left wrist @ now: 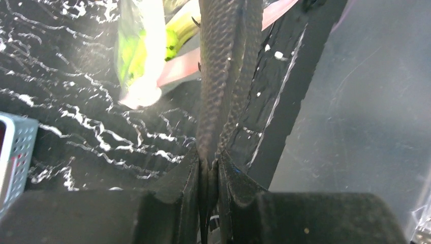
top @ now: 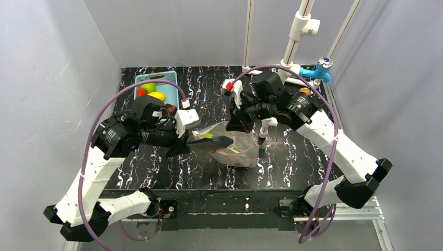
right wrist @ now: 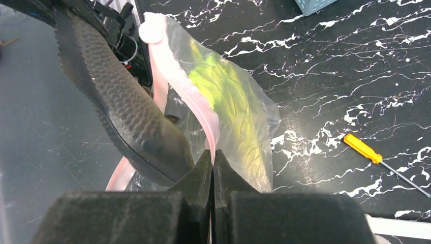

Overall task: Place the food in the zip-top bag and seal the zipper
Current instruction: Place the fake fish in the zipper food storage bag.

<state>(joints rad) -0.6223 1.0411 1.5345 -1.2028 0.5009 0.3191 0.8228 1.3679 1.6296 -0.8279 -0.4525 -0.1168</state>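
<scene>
Near mid-table, just ahead of the arm bases: holds the zip-top bag by its mouth, with the body slumped on the black marbled table. Pinches a dark scaly fish in the left gripper, with fingers pressed nearly flat together on it. Clamps the pink zipper strip in the right gripper, with tips tight on it. Shows the green-and-white leek already inside, laid along the bag's length.

Looks light, limp and crinkly, with slick film. Will likely sag and twist under the leek, so best to grip only the stiffer zipper strip, never the film. Probably calls for pulling the mouth taut between both grippers before pressing it shut.

Beyond the bag, on the right: a yellow-handled screwdriver flat on the table.

At the far left, in the light blue basket: yellow oval fruit, round green fruit, a small red piece. By its near corner, a dark red round piece, partly behind the left arm.
</scene>
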